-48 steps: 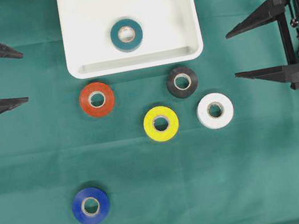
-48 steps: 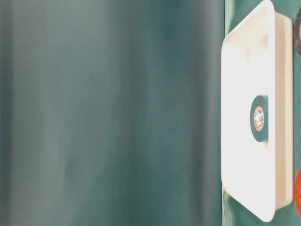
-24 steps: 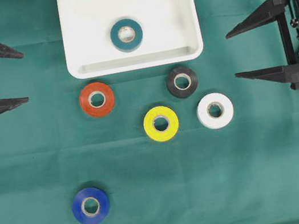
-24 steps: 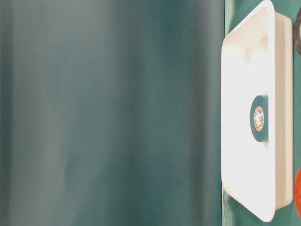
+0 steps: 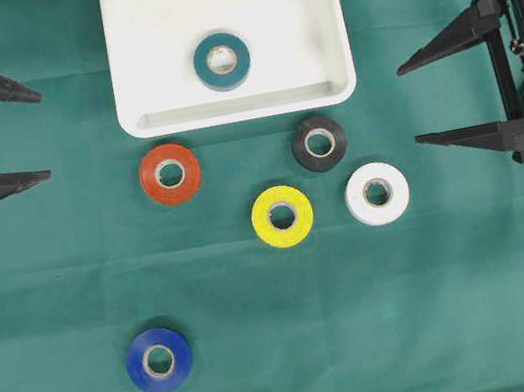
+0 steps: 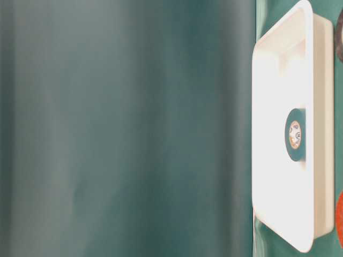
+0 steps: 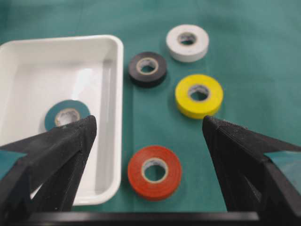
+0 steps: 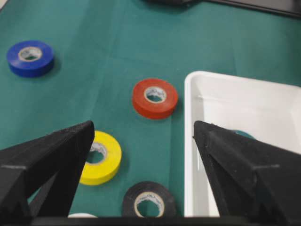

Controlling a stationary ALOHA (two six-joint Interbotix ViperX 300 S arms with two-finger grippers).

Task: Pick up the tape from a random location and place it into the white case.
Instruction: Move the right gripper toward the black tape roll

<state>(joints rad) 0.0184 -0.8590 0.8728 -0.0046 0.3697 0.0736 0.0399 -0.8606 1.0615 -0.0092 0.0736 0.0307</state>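
The left hand [image 5: 23, 136] sits at the left edge of the table with its fingers spread wide and nothing between them; the right hand [image 5: 422, 97] waits at the right edge, equally spread and empty. Against the pictures of a second ago almost nothing has changed: the right hand has nudged very slightly and every roll lies where it lay, so I judge no pick is under way at present. The white case [image 5: 319, 3] lies at the far middle of the green table [image 5: 464, 303] with a teal tape [image 5: 222, 61] lying flat inside it. Just near of the case lie an orange tape [image 5: 170, 174] and a black tape [image 5: 319, 143], then a yellow tape [image 5: 282, 216] and a white tape [image 5: 376, 193]; a blue tape [image 5: 159, 360] lies well apart, near left. Only the overhead view shows all six rolls; the left wrist view misses the blue one, and the table-level view shows little beyond the case.
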